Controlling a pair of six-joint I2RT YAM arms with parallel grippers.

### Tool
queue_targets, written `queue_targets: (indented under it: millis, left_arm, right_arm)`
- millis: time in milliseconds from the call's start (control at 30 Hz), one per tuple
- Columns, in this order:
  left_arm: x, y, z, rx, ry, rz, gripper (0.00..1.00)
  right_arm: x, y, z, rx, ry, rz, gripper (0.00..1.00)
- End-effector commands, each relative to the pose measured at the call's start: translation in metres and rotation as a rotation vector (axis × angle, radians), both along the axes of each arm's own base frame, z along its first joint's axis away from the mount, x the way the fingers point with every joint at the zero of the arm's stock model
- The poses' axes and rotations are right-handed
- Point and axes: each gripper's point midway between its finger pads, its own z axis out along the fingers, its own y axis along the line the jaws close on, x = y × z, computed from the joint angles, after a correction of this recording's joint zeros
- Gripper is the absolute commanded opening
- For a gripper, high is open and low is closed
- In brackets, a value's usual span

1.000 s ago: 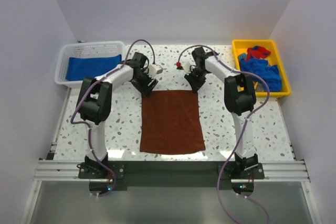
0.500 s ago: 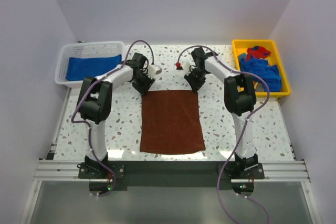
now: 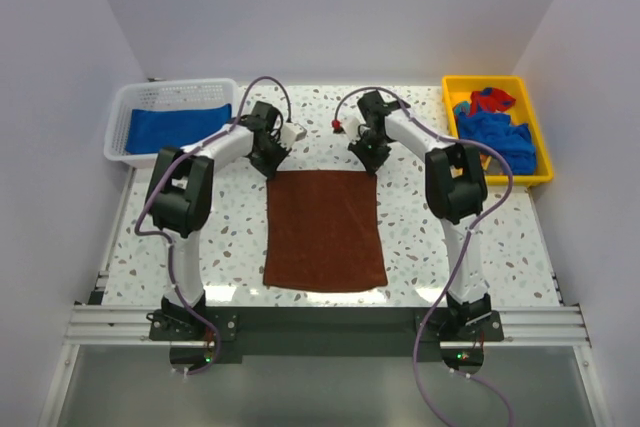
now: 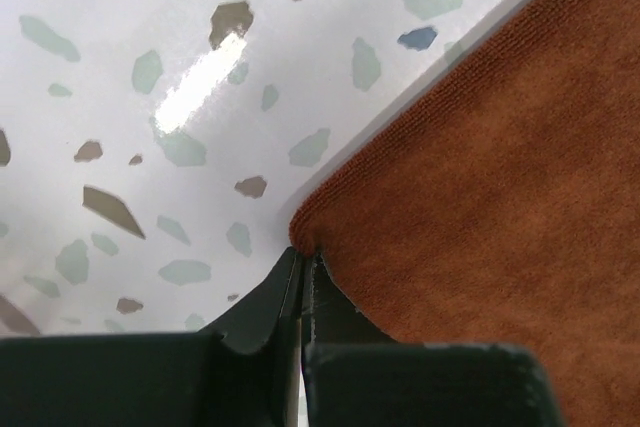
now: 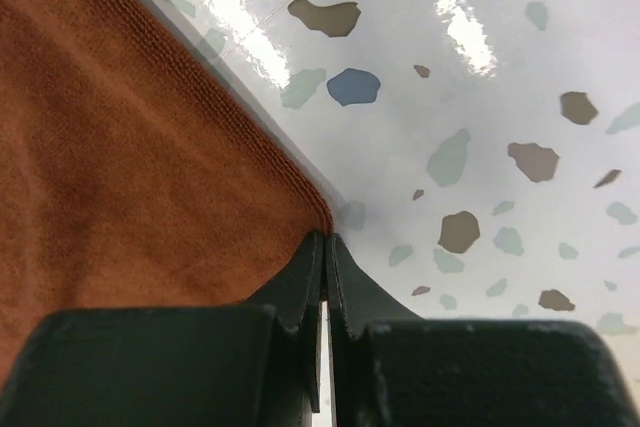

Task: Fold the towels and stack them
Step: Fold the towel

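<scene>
Starting at the left, the white basket (image 3: 118,127) sits at ten o'clock on the table (image 3: 240,237) with a folded blue towel (image 3: 175,127) in it, which I take to be where the stack belongs.

Next comes the left gripper (image 3: 272,167), down at the brown towel's (image 3: 326,232) eleven o'clock corner. In its wrist view the left gripper (image 4: 302,252) has its jaws pressed together, with the corner of the brown towel (image 4: 480,177) puckered at the tips.

The towel lies flat and square in the middle of the table, with its near hem towards six o'clock close to the table's edge. It looks like thin, soft terry. I expect it to be light, limp and a little grippy, so it should drape from the two far corners without slipping. Those corners are the right places to hold it.

At one o'clock the right gripper (image 3: 372,167) mirrors the left. The right gripper (image 5: 325,239) is clamped shut on the other far corner of the towel (image 5: 120,177).

There is bare tabletop at nine and three o'clock and beyond twelve. I judge a fold towards six o'clock has free room, provided the cloth does not slide off the near edge.

At two o'clock the yellow bin (image 3: 545,137) holds a heap of blue towels (image 3: 500,132) and a red cloth (image 3: 492,99), well apart from the work.
</scene>
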Motion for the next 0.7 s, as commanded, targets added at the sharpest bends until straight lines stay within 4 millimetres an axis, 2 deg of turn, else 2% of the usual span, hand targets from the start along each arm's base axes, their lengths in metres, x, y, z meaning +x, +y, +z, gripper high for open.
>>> queue_targets:
  millis: [0, 33, 67, 100, 133, 167, 200, 233, 267, 300, 367, 400, 467, 500, 533, 600, 633, 667]
  left_arm:
    - [0.003, 0.02, 0.031, 0.07, -0.052, 0.053, 0.0]
    - [0.016, 0.023, 0.052, 0.072, -0.136, 0.086, 0.0]
    - [0.023, 0.021, 0.072, 0.056, -0.197, 0.099, 0.0]
    - [0.03, 0.024, 0.111, 0.038, -0.304, 0.126, 0.0]
    - [0.042, 0.025, 0.138, 0.018, -0.397, 0.164, 0.0]
    - [0.045, 0.025, 0.159, -0.002, -0.46, 0.184, 0.0]
    - [0.043, 0.028, 0.194, -0.036, -0.55, 0.214, 0.0]
    - [0.042, 0.028, 0.212, -0.044, -0.605, 0.227, 0.0]
    - [0.045, 0.031, 0.235, -0.053, -0.689, 0.253, 0.0]
    - [0.035, 0.035, 0.258, -0.07, -0.76, 0.272, 0.0]
    - [0.027, 0.032, 0.289, -0.11, -0.86, 0.285, 0.0]
    - [0.014, 0.033, 0.313, -0.147, -0.917, 0.288, 0.0]
    - [0.0, 0.027, 0.322, -0.179, -0.944, 0.269, 0.0]
    - [-0.013, 0.028, 0.333, -0.197, -0.967, 0.264, 0.0]
    - [-0.022, 0.02, 0.334, -0.206, -0.962, 0.24, 0.0]
    - [-0.042, 0.018, 0.341, -0.222, -0.977, 0.221, 0.0]
    - [-0.053, 0.01, 0.341, -0.223, -0.971, 0.196, 0.0]
    - [-0.061, 0.009, 0.342, -0.23, -0.974, 0.189, 0.0]
  right_arm:
    - [0.026, -0.005, 0.058, -0.012, -0.201, -0.078, 0.0]
    - [0.031, -0.004, 0.088, 0.0, -0.283, -0.092, 0.0]
    - [0.033, -0.005, 0.102, -0.007, -0.329, -0.103, 0.0]
    - [0.036, -0.008, 0.12, -0.011, -0.385, -0.126, 0.0]
    - [0.036, -0.011, 0.152, 0.012, -0.463, -0.146, 0.0]
    - [0.038, -0.011, 0.168, 0.03, -0.517, -0.161, 0.0]
    - [0.038, -0.015, 0.183, 0.034, -0.553, -0.18, 0.0]
    - [0.036, -0.017, 0.196, 0.039, -0.581, -0.19, 0.0]
    - [0.032, -0.023, 0.225, 0.058, -0.649, -0.214, 0.0]
    - [0.031, -0.027, 0.238, 0.058, -0.686, -0.24, 0.0]
    - [0.023, -0.03, 0.26, 0.083, -0.73, -0.242, 0.0]
    - [0.014, -0.034, 0.28, 0.108, -0.768, -0.251, 0.0]
    - [0.003, -0.04, 0.289, 0.115, -0.789, -0.262, 0.0]
    - [-0.01, -0.043, 0.309, 0.148, -0.829, -0.263, 0.0]
    - [-0.018, -0.043, 0.306, 0.162, -0.82, -0.251, 0.0]
    - [-0.041, -0.048, 0.329, 0.21, -0.863, -0.242, 0.0]
    - [-0.051, -0.05, 0.334, 0.226, -0.87, -0.234, 0.0]
    - [-0.062, -0.049, 0.329, 0.237, -0.848, -0.216, 0.0]
